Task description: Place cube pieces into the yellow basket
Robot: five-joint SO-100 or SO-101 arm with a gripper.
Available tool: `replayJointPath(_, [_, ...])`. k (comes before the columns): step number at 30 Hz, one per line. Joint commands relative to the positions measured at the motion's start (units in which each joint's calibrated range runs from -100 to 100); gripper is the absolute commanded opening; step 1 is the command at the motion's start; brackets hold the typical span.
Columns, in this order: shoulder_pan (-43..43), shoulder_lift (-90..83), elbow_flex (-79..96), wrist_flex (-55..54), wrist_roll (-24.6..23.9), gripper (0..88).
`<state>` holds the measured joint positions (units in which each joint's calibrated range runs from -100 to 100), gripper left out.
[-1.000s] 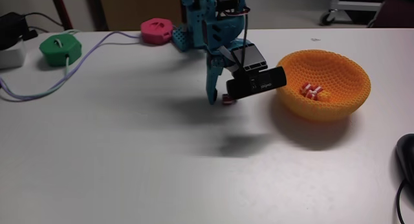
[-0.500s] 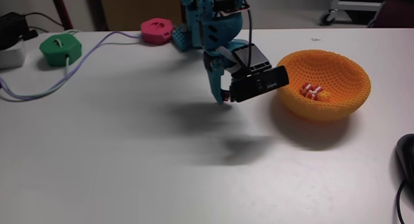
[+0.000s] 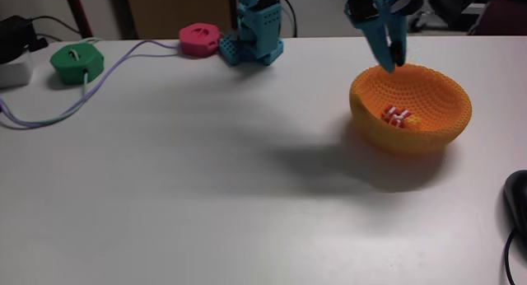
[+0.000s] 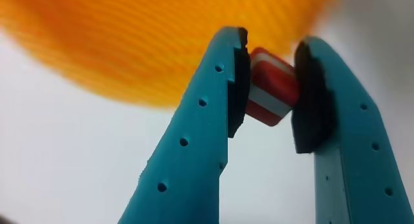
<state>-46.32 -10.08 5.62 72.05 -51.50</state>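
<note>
My teal gripper hangs in the air over the far left rim of the yellow basket, fingers pointing down. Up close in the wrist view, the gripper is shut on a red-and-white striped cube piece, pinched between its black pads, with the blurred yellow basket behind it. Inside the basket lie other cube pieces, red-and-white ones with a bit of yellow beside them.
The arm's teal base stands at the table's far edge. A pink housing and a green housing sit at the back left, joined by a pale cable. A black object lies at the right edge.
The gripper has risen from the table surface left of the basket and swung right, carrying the striped cube up over the basket's rim.
</note>
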Motion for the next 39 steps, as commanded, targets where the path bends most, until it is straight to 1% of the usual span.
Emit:
replayJointPath(1, [-5.4, 0.4, 2.9, -13.1, -0.3, 33.8])
replayJointPath(2, [-6.1, 0.4, 5.0, -17.1, 0.7, 40.4])
replayJointPath(3, [-6.7, 0.2, 6.6, -19.9, 1.1, 43.9])
replayJointPath(5, [-7.3, -0.4, 9.3, -24.1, 1.6, 48.0])
replayJointPath(9, [-6.5, -2.0, 11.9, -27.7, 2.7, 49.7])
replayJointPath(11, [-5.2, -3.6, 12.3, -27.7, 4.7, 49.5])
replayJointPath(12, [-4.0, -5.0, 13.1, -27.3, 6.6, 47.7])
replayJointPath(13, [-2.4, -6.8, 14.1, -26.3, 8.9, 43.5])
replayJointPath(14, [-0.5, -8.8, 15.3, -24.9, 11.0, 34.4])
replayJointPath(15, [1.8, -11.2, 17.3, -23.9, 14.1, 19.4])
replayJointPath(16, [4.5, -13.7, 19.7, -23.7, 17.6, 2.0])
replayJointPath(17, [6.6, -16.0, 22.5, -23.4, 20.3, 0.0])
replayJointPath(21, [17.3, -25.0, 34.8, -22.7, 31.0, 0.0])
replayJointPath(25, [32.2, -36.9, 49.7, -22.7, 42.6, 0.0])
replayJointPath(27, [40.3, -43.8, 55.5, -20.6, 46.6, 0.0])
replayJointPath(28, [43.8, -47.4, 57.7, -17.9, 48.0, 0.0])
replayJointPath(30, [50.2, -55.2, 61.6, -11.0, 50.2, 0.0])
replayJointPath(32, [53.5, -64.5, 66.7, -6.5, 50.7, 0.0])
replayJointPath(34, [54.0, -71.5, 70.9, -5.2, 50.6, 0.0])
replayJointPath(39, [51.5, -79.9, 81.1, -7.3, 48.1, 0.0])
